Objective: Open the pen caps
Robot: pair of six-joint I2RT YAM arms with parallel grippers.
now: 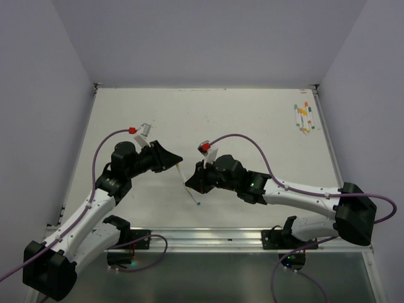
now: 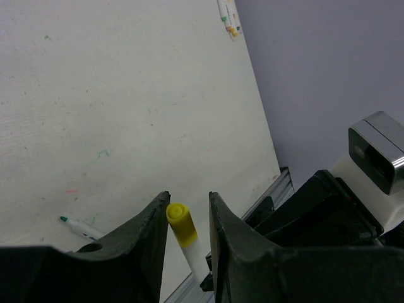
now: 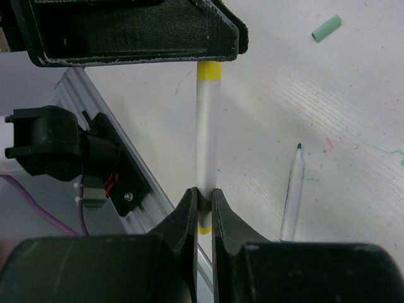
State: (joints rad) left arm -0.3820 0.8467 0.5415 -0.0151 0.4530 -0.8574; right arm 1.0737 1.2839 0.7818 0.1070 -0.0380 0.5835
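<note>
Pale lavender walls (image 1: 208,38) close in on three sides of a matte white tabletop (image 1: 252,126), its finely grained surface flecked with faint green and pink ink marks. A ribbed aluminium rail (image 1: 208,238) runs along the near edge. Two white-and-black arms, each trailing a purple cable (image 1: 243,140), meet above the near middle of the tabletop.

The right gripper (image 3: 202,192), blunt black plastic wedges, is clamped on the lower end of a slim white-barrelled pen (image 3: 205,139), holding it out toward the other arm. The left gripper (image 2: 189,199) has its jaws apart on either side of the pen's far end: the round yellow cap (image 2: 180,224) sits between the two fingers, close against one with a slit of daylight beside the other. The cap is seated on the barrel.

Just below the grippers, near the middle of the near edge, an uncapped green-tipped pen (image 1: 194,196) lies flat on the tabletop. A loose mint-green cap (image 3: 327,28), a short smooth cylinder, lies apart from it, farther in from the edge. At the far right corner a row of capped pens (image 1: 303,117) lies side by side, their colours too small to sort.
</note>
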